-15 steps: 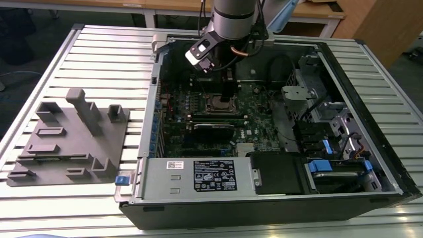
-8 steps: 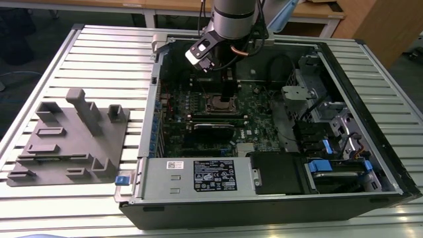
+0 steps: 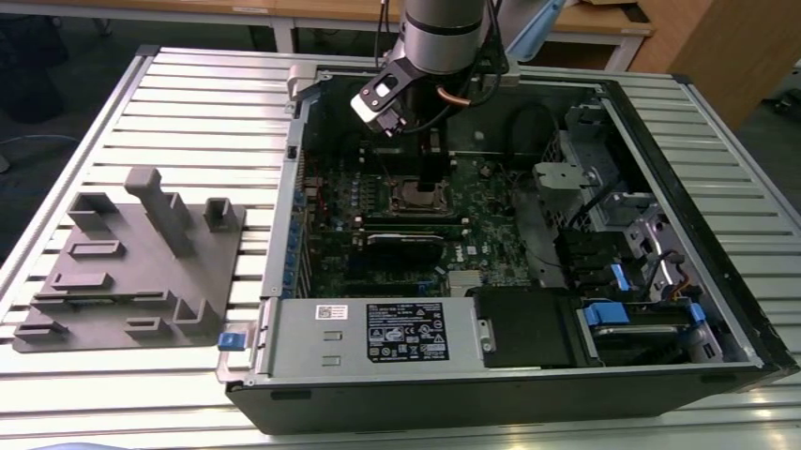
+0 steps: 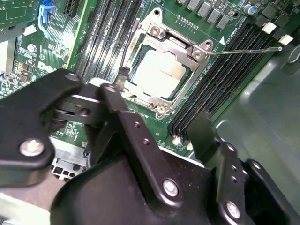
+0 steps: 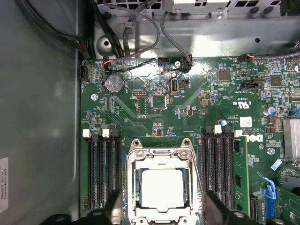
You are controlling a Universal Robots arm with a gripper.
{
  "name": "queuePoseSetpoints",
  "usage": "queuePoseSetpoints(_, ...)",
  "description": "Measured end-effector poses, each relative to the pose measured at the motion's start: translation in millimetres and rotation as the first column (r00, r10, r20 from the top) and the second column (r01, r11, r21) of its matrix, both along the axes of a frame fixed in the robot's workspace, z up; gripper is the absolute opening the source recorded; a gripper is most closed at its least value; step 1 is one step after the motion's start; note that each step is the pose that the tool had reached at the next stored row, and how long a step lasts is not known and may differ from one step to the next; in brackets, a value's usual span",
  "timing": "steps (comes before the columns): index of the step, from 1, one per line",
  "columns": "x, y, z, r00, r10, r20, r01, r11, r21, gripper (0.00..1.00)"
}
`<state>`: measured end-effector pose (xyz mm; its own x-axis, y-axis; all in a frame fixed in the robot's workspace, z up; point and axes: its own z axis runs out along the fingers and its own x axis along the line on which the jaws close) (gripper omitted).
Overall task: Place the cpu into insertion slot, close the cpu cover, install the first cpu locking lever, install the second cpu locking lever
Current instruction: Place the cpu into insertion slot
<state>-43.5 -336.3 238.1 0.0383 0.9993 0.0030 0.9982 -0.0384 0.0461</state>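
Observation:
The cpu (image 5: 161,187) lies flat in the insertion slot (image 3: 397,199), its silver top showing through the cpu cover (image 5: 161,156). In the second wrist view the cpu (image 4: 161,70) sits under the same silver cover (image 4: 176,43), which lies down over it. One thin wire locking lever (image 4: 243,49) juts out sideways from the socket corner, and another runs along the socket's side as a lever (image 5: 197,176). My gripper (image 5: 161,209) hovers just above the socket, open, with a black finger (image 4: 123,78) on each side and nothing between them. My gripper (image 3: 430,167) reaches down into the case.
Black memory slots (image 5: 101,173) flank the socket on both sides. The open computer case wall (image 3: 281,234) surrounds the board, with a drive cage (image 3: 588,178) and labelled power supply (image 3: 400,330). A grey fixture plate (image 3: 126,272) lies at the exterior view's left on the slatted table.

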Motion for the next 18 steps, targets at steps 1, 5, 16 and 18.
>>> queuePoseSetpoints(1,0.0,0.0,0.0,1.0,0.0,0.0,0.0,1.0,0.0,0.8)
queuePoseSetpoints(5,0.0,0.0,0.1,1.0,0.0,-0.0001,0.0,1.0,0.0,0.61)
queuePoseSetpoints(16,0.0,0.0,0.3,1.0,0.0,0.0,0.0,1.0,0.0,0.15)
queuePoseSetpoints(18,0.0,0.0,0.3,1.0,0.0,0.0,0.0,1.0,0.0,0.11)
